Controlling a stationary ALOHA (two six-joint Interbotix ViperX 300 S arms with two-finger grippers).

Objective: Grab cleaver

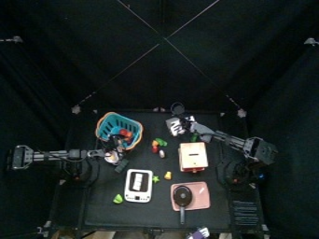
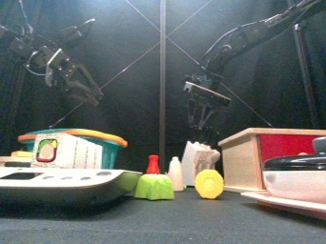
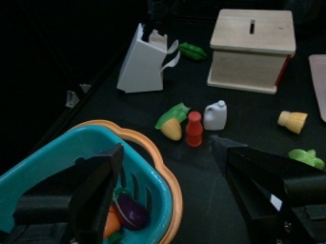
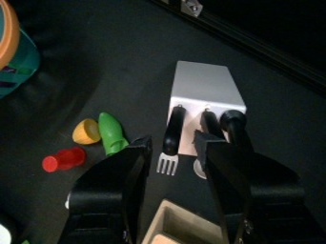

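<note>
The right gripper (image 4: 178, 162) is hovering with jaws spread wide right above the white knife block (image 4: 204, 95), where the cleaver's (image 4: 231, 123) dark handle is sticking up beside a fork (image 4: 171, 143), the wooden box (image 4: 192, 229) crowding close in front.

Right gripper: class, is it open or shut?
Open: the right gripper holds its jaws wide apart above the white knife block.
</note>
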